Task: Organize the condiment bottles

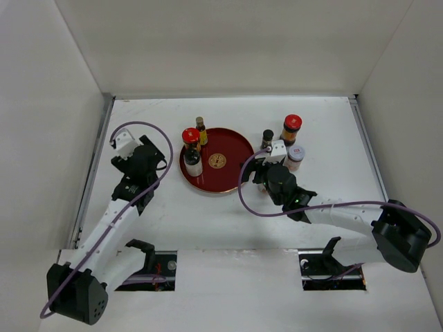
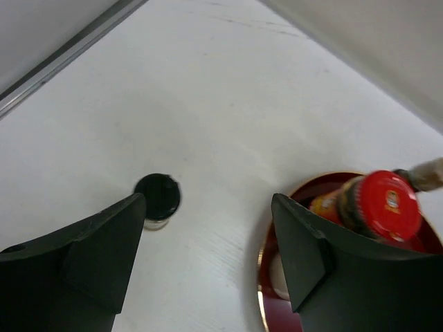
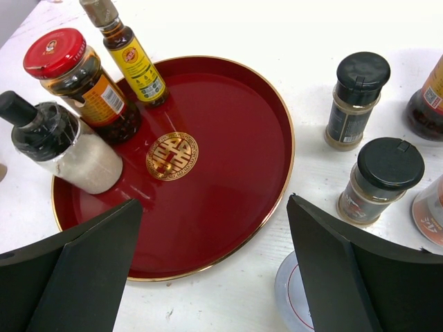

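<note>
Bright, even overhead light, soft shadows; left wrist view slightly blurred.

In the right wrist view, the picture's edge beyond the right gripper's right-hand finger (image 3: 346, 277) cuts off an amber jar (image 3: 423, 104) and a pale-labelled jar (image 3: 431, 214), and that finger covers part of a white disc (image 3: 287, 297). In the left wrist view, the left gripper's right-hand finger (image 2: 304, 249) hides most of the red tray (image 2: 270, 315). Above that finger the slim bottle (image 2: 422, 173) is blurred and cut off by the edge.

red round tray (image 3: 221, 138) — gold emblem (image 3: 172, 155) at centre | white table (image 1: 194, 216) — tray rests on it
</note>
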Motion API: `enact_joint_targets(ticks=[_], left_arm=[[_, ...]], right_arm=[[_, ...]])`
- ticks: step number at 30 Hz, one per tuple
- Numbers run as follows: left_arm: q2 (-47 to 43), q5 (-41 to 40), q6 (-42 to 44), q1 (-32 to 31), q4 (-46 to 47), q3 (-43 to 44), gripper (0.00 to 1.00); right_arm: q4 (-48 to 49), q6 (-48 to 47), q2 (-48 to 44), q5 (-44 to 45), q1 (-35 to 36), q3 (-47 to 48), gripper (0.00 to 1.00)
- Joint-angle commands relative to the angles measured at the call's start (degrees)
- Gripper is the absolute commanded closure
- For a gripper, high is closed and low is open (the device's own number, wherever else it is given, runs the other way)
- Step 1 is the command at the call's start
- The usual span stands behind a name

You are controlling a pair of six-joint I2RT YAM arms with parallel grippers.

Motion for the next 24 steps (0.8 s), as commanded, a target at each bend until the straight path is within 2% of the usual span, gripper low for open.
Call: enact_joint_targets(ticks=[1,11,18,21,24], left_arm=[[0.72,-1.09,-3.75,3.09,-3.75,-0.66,0.28],[11.62,5.14,-4.37,9.34,-2.26,2.15,0.29],[15.05,6.29,-4.54,9.96,0.11,1.89,0.33],[17.25,7.08,-4.72,10.40,1.60,2.33,0.37],[19.01,7.17,-4.81,10.49,2.66,2.94,0.46]], right_arm=[[3.28,-0.54,-1.07,-0.20,0.36,1.75,0.07],[3.37,-2.12,1.48,1.03,1.94,2.98,0.08],[3.37,-2.29,1.83,1.21,2.12,3.16,0.07],[3.37,-2.29,2.09,1.21,2.30,3.24,0.07],[3.45,-2.38,2.09,1.21,2.30,3.24,0.07]])
